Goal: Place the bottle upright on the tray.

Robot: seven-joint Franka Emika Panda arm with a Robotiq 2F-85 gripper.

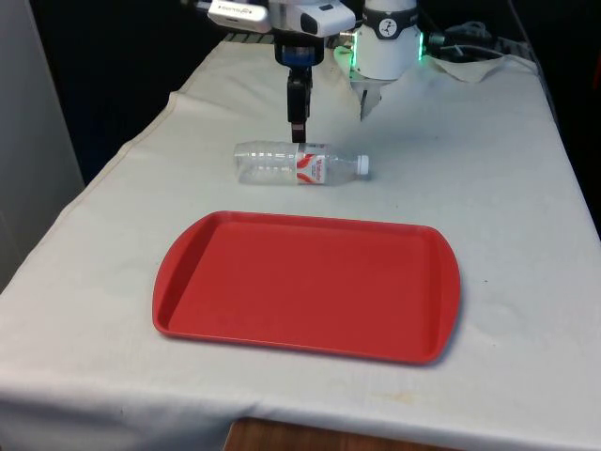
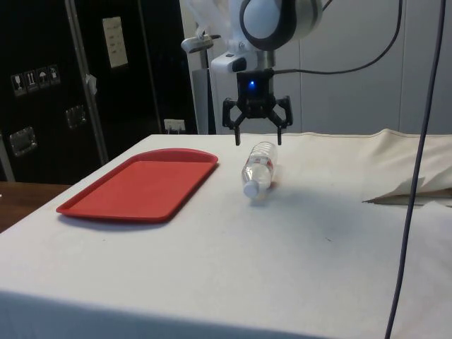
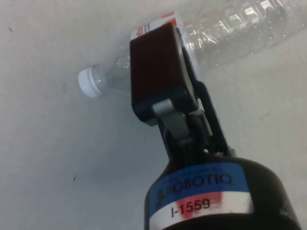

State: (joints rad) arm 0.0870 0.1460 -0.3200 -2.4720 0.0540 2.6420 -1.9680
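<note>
A clear plastic bottle (image 1: 286, 164) with a red-and-white label and a white cap (image 1: 362, 165) lies on its side on the white cloth, cap towards the front view's right. It rests just beyond the far edge of the red tray (image 1: 207, 301), which holds nothing. My gripper (image 1: 298, 134) hangs just above the bottle's labelled middle. In the side view the gripper (image 2: 258, 141) is open, its fingers spread wider than the bottle (image 2: 259, 166) below them and not touching it. The wrist view has one finger (image 3: 160, 67) over the label, with the cap (image 3: 89, 81) beside it.
The tray (image 2: 141, 185) lies between the bottle and the table's near edge. Crumpled cloth folds (image 1: 474, 58) sit by the robot's base at the far right. A dark cable (image 2: 417, 176) hangs down in the side view.
</note>
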